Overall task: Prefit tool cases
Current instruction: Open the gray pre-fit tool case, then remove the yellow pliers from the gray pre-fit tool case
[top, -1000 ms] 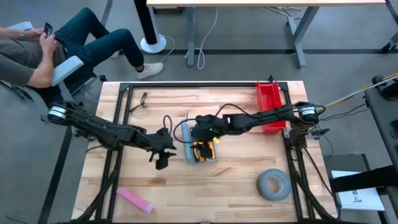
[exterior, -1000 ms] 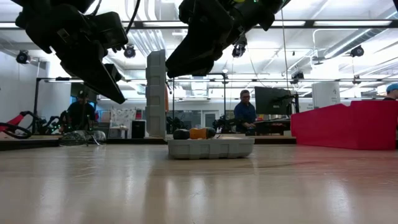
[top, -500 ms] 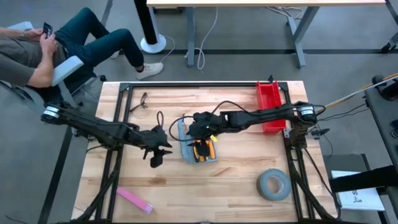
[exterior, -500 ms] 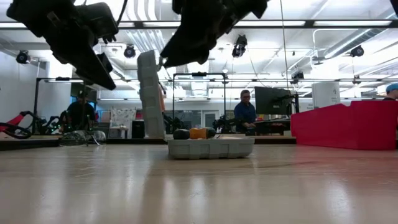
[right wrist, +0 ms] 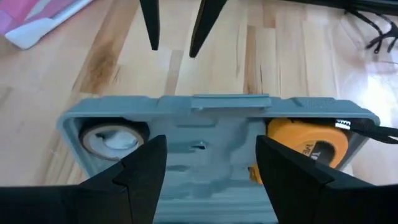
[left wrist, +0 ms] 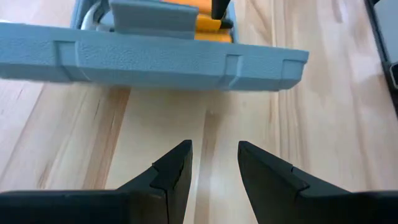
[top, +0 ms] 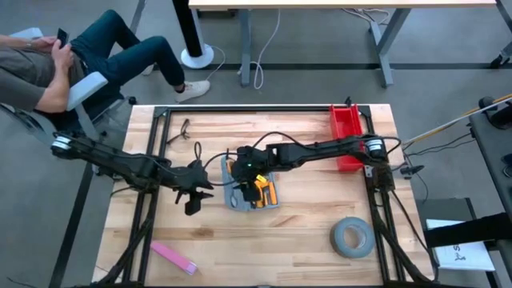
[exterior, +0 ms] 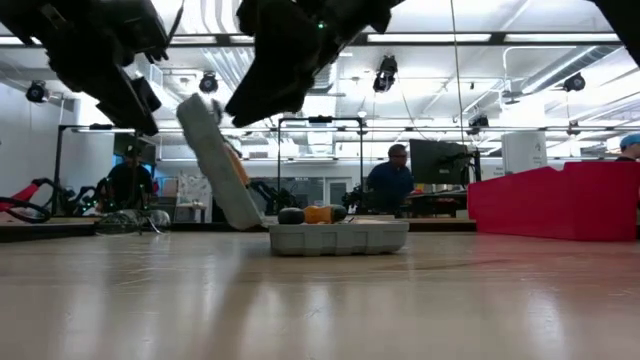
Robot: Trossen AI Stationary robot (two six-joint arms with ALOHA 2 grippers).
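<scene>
High view: overhead, straight down on table (top: 304, 232). Low view: tabletop height, level toward room. Wrist views: close, facing opposite sides of tool case (left wrist: 155, 59); all four share it.

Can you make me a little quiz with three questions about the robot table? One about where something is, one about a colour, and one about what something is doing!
1. Where is the grey tape roll?
A. inside the red bin
B. on the table, near the right arm's base
C. in the left gripper

2. What colour is the bin at the table's far right edge?
A. red
B. green
C. white

3. What are the left gripper fingers doing?
A. squeezing the case
B. holding the tape roll
C. standing apart with nothing between them, short of the tool case

Answers:
1 B, the high view shows it lying on the wood there.
2 A, it is plainly red in the high and low views.
3 C, the left wrist view shows bare wood between the fingers.
</scene>
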